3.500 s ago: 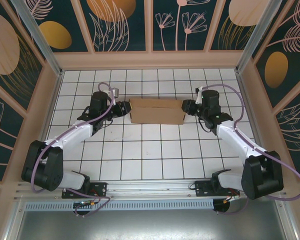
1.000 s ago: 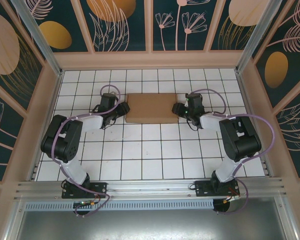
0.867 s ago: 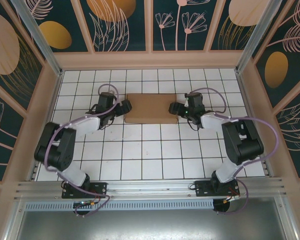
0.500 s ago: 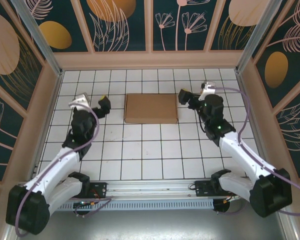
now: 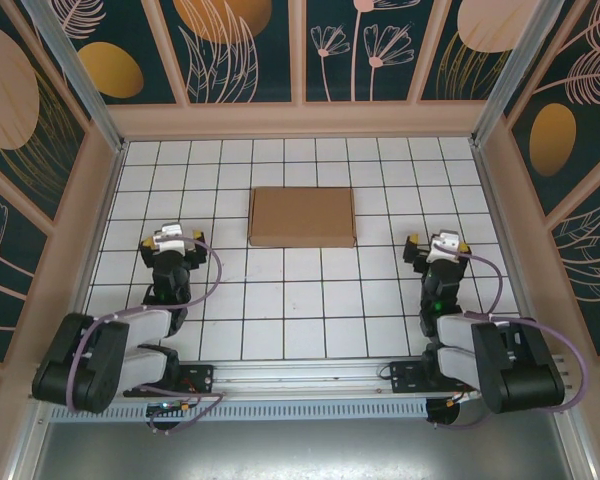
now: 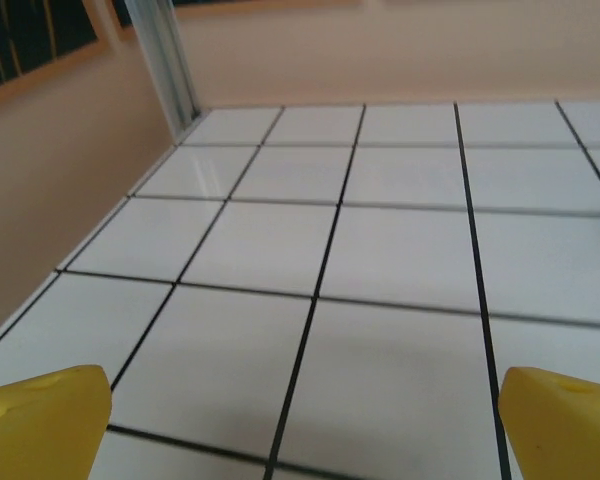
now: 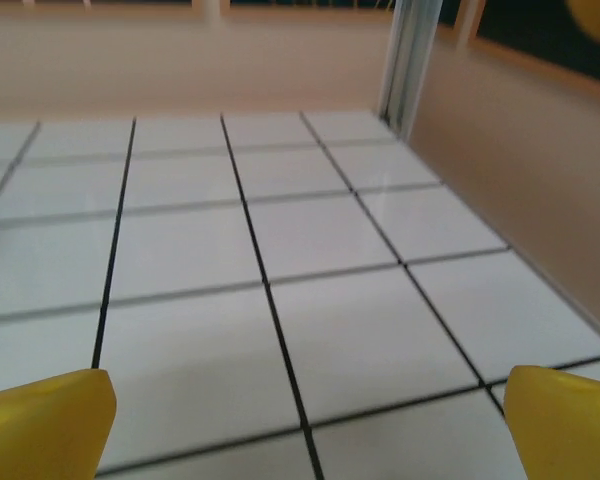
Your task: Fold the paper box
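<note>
- You see the paper box [image 5: 301, 217] lying folded flat on the tabletop [image 5: 300, 300], past its middle.
- Your left tool [image 5: 173, 241] is released, well apart from it.
- Your right tool [image 5: 435, 244] is released too, grasping nothing.

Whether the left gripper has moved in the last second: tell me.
Yes. The left gripper has pulled back across the tiled table, toward its near edge and leftward, and now stands clear of the box.

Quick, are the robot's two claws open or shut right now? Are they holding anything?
Left gripper: open, holding nothing.
Right gripper: open, holding nothing.
</note>
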Available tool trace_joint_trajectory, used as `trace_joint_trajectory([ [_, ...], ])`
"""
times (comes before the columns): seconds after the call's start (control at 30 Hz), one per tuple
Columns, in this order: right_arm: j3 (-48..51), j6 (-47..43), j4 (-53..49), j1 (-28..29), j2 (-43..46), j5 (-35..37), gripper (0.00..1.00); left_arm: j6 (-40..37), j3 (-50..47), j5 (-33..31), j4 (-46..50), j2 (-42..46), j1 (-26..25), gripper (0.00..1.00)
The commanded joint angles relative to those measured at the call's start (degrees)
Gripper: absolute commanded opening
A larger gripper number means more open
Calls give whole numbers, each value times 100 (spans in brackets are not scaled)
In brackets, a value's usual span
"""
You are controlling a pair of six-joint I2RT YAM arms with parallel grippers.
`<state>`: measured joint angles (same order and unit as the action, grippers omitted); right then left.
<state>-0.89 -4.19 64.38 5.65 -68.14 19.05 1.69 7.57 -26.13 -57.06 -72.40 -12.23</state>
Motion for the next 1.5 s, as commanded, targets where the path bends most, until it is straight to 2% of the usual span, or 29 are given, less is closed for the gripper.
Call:
trace_joint_trajectory([
  [0.0,371,786,2568,-581,-663,-760,99,-340,-6,314,-1797,-428,119,99],
  [0.03,402,826,3122,-659,-1161,-894,99,-499,-40,551,-2206,-762,158,99],
  [0.07,371,827,3547,-670,-1685,-834,99,-510,-117,473,-2779,-1108,185,99],
  [0.1,192,764,3474,-710,-1939,-1159,99,-376,-191,358,-2918,-1151,234,99],
  [0.13,21,582,3205,-725,-2076,-1705,99,-237,-252,713,-2882,-1109,408,99],
  [0.17,-103,422,3406,-717,-2326,-2056,99,-165,-181,1199,-2883,-1290,618,99],
  [0.2,-240,308,3056,-675,-2286,-2272,99,-154,-19,1325,-3044,-1596,694,99],
  [0.23,-540,222,2175,-622,-2089,-2247,99,-81,195,1450,-2565,-1598,773,99],
  [0.27,-945,237,1464,-612,-2106,-2239,99,-11,460,1780,-1636,-1368,922,99],
  [0.3,-1129,385,1210,-730,-2142,-2311,99,47,546,1975,-1710,-1468,1030,99],
  [0.33,-1150,582,1154,-893,-2137,-2353,99,180,539,1972,-1776,-1529,1113,99],
  [0.37,-1143,583,1188,-922,-2143,-2341,99,251,681,1817,-1431,-1493,1129,99],
  [0.47,-1146,528,1154,-829,-2136,-2182,99,272,670,1866,-1480,-1512,1162,99],
  [1.47,-1214,480,1041,-854,-2149,-2222,99,253,606,1884,-1563,-1461,1178,99],
])
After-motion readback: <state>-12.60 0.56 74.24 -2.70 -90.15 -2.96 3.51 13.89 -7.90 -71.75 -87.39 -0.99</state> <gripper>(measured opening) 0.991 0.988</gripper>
